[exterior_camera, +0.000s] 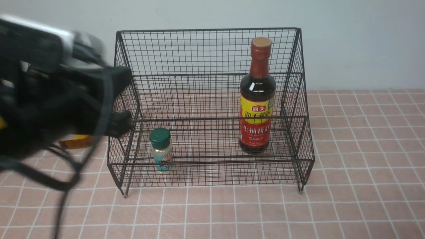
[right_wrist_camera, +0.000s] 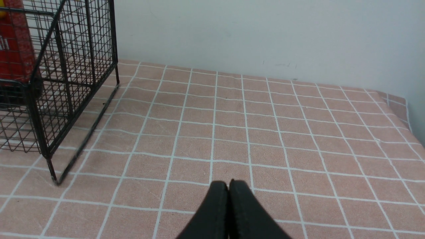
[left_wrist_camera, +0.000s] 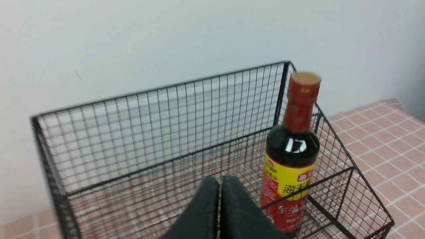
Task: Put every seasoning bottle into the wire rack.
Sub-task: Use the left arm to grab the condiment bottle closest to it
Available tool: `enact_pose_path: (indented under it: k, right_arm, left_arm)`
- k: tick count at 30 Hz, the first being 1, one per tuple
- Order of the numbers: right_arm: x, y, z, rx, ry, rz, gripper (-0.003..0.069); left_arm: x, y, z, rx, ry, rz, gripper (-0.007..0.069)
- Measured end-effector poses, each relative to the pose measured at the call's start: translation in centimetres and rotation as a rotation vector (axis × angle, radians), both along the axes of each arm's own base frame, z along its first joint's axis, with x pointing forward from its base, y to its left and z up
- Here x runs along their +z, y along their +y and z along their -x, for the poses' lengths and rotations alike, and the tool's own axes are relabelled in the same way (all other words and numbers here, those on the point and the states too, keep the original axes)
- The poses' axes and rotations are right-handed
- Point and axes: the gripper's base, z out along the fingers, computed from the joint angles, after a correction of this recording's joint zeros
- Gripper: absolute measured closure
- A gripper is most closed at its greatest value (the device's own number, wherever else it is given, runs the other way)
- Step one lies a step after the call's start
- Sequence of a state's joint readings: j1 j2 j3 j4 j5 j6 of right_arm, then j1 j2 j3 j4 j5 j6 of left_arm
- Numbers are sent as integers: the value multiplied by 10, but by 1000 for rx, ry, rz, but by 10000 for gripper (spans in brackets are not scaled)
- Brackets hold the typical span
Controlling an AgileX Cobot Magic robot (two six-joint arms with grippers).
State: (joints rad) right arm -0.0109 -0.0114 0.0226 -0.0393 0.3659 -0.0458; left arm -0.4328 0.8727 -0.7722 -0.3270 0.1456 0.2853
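Standing inside the wire rack [exterior_camera: 209, 30] are the dark soy-sauce bottle [exterior_camera: 257, 99], right, and the green-capped shaker jar [exterior_camera: 161, 151], left. The amber bottle [exterior_camera: 74, 141] sits outside, mostly hidden behind the left arm. The left gripper [left_wrist_camera: 219, 182] and right gripper [right_wrist_camera: 228, 184] are both pinched together, empty.

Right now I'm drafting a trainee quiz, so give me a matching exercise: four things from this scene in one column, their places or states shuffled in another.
1 soy-sauce bottle
2 green-capped jar
3 amber bottle
4 right gripper

A shut, over bare tablecloth
B outside the wire rack, to its left, mostly hidden behind the left arm
C upright in the rack's right part
D in the rack's left front

Pairs: 1-C, 2-D, 3-B, 4-A
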Motion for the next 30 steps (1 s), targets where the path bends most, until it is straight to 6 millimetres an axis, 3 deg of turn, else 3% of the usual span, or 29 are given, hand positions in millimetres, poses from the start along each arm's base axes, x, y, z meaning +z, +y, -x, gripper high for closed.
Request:
enact_pose_path:
  k: [4,5,11,15,25,30]
  right_arm:
    - [0,0,0,0,0,0,673]
    - [0,0,0,0,0,0,673]
    - [0,0,0,0,0,0,673]
    - [0,0,0,0,0,0,673]
    - [0,0,0,0,0,0,673]
    - [0,0,0,0,0,0,673]
  left_arm:
    - [13,20,8,76,-26,-9,631]
    - [16,33,9,142,-33,-26,631]
    - [9,77,6,392,48,-66,629]
    - [2,111,-9,587,78,-3,627]
    - [-3,130,-53,711,-79,73,606]
    - [-12,134,-69,720,-64,32,545]
